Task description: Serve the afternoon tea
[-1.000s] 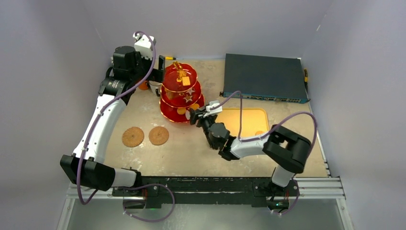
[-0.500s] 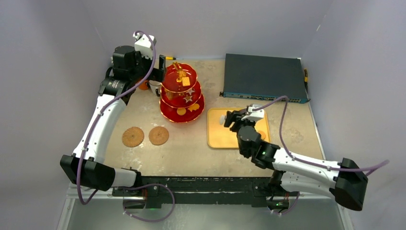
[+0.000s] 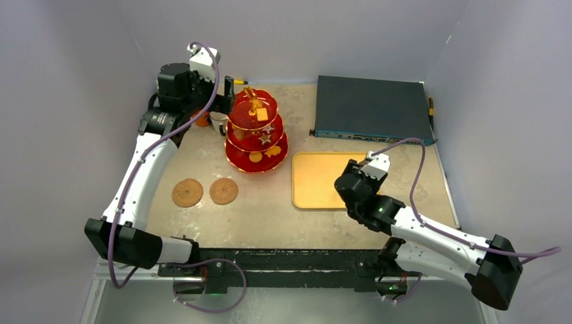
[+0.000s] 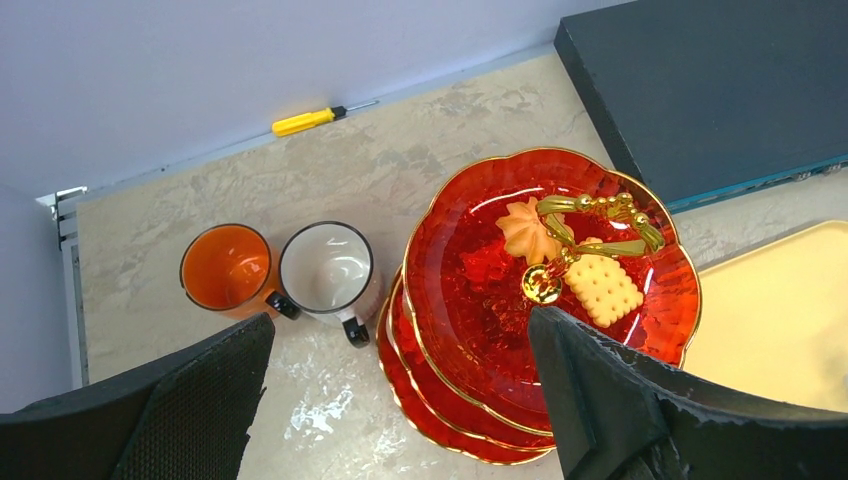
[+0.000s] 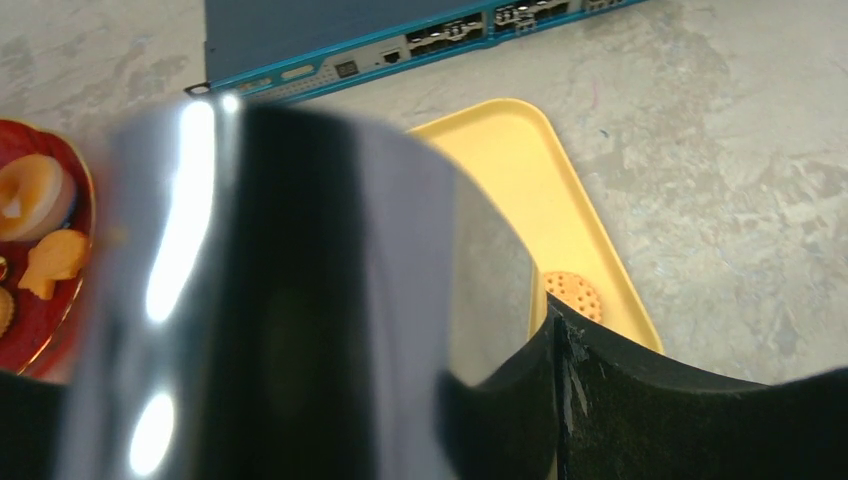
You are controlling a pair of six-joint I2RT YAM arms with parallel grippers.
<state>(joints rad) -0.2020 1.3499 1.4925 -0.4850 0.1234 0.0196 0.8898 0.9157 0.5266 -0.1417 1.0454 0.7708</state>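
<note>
Tea stand (image 3: pixel 256 131), red w/ three tiers & a gold handle (image 4: pixel 590 215), sits at the back of the table, just right of the left pincer (image 4: pixel 400 320). That pincer hangs above the stand's left edge, jaws spread wide, gripping nothing. Under it, just left of the stand, stand two upright mugs side by side: white mug (image 4: pixel 325 268) nearest the stand, orange mug (image 4: pixel 225 268) beyond. Stand's top tier carries a leaf-shaped pastry (image 4: pixel 525 230) & a square biscuit (image 4: pixel 602 290). Behind the stand, by the wall, lies a yellow screwdriver (image 4: pixel 305 121).

Right pincer (image 3: pixel 347 183) is well right of the stand & nearer the front, over the yellow tray (image 3: pixel 313 182). It looks clamped on a shiny metal piece (image 5: pixel 300 300) that fills most of its wrist cam. One round cookie (image 5: pixel 572 293) lies on the tray. Dark box (image 3: pixel 371 108) lies right of the stand, behind the tray. Two round brown discs (image 3: pixel 187 192) lie front-left of the stand.
</note>
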